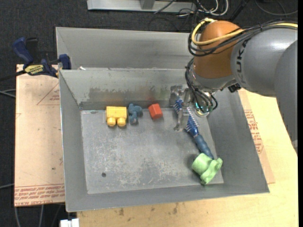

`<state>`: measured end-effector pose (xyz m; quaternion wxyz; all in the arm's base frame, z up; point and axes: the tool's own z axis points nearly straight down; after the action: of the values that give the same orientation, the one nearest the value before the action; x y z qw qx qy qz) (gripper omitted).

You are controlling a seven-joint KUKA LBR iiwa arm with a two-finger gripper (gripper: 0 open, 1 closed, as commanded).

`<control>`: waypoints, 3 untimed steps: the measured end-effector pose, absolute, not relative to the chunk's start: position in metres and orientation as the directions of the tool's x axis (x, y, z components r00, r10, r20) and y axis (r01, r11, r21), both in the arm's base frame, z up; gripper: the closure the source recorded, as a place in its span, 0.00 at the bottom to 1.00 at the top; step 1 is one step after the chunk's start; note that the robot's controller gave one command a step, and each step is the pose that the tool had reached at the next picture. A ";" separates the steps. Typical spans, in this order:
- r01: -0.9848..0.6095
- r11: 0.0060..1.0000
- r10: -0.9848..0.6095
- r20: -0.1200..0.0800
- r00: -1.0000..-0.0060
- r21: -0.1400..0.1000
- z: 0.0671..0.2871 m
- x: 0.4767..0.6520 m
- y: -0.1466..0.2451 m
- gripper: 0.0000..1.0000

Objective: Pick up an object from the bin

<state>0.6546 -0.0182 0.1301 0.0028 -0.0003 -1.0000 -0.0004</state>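
Grey steel all round: the bin [142,176] lay wide and mostly bare, and the arm [272,63] came in from the right with its orange cover [215,44] and a loop of yellow cables [203,30] riding on the wrist. Down went the gripper [183,111], low over the right half of the floor, close to the back wall. Right under it sat the top end of a long blue stick [199,142], striped blue and white near the gripper and plain blue lower down. It ran on a slant toward the front right corner.

Was the gripper released or clenched? That could not be told, since wrist and cables crowded the spot, and whether the stick was truly gripped could not be told either.

At the stick's lower end a lumpy green piece [207,168] lay touching it, or as good as touching, near the front right of the bin.

Off to the left, along the back wall, three small things stood in a row: a red cube [155,111] nearest the gripper but apart from it, then a small blue figure [134,113], then a yellow block [116,116] with two round knobs, just beside the blue one. The front left floor was plain scuffed metal.
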 end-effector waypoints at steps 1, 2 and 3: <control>0.487 0.874 0.487 0.002 -0.874 -0.001 0.068 0.641 -0.067 0.00; 0.226 0.974 0.226 -0.005 -0.974 0.006 0.101 0.651 -0.141 0.00; -0.442 0.897 -0.442 -0.007 -0.897 -0.002 0.102 0.643 -0.146 0.00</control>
<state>0.6429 -0.1460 0.1016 -0.0036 0.2271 -0.9739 0.0002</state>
